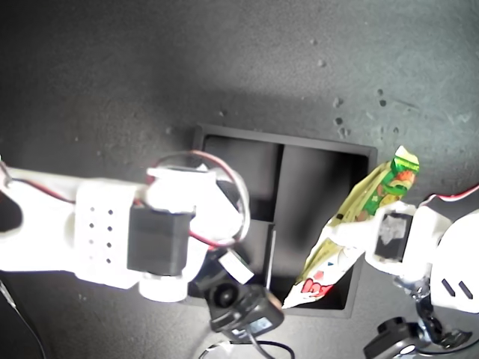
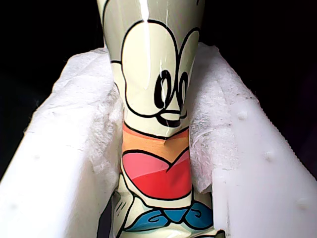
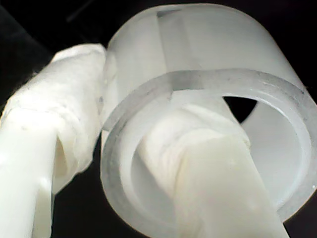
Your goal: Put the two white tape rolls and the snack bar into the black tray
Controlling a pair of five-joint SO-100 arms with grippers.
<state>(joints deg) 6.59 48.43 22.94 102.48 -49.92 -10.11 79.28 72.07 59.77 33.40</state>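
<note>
first hand [image 2: 158, 148] clamps snack bar [image 1: 352, 224], tilted over black tray [image 1: 314, 153] for lowering | second hand [image 3: 124, 163] pinches white tape roll [image 3: 208, 119] by wall, one finger through hole

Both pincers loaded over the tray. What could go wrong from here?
1. The snack bar hangs tilted, its upper end beyond the black tray wall; released so, it may rest on the rim.
2. My second pincer holds a tape roll by its wall only; it could slip.
</note>
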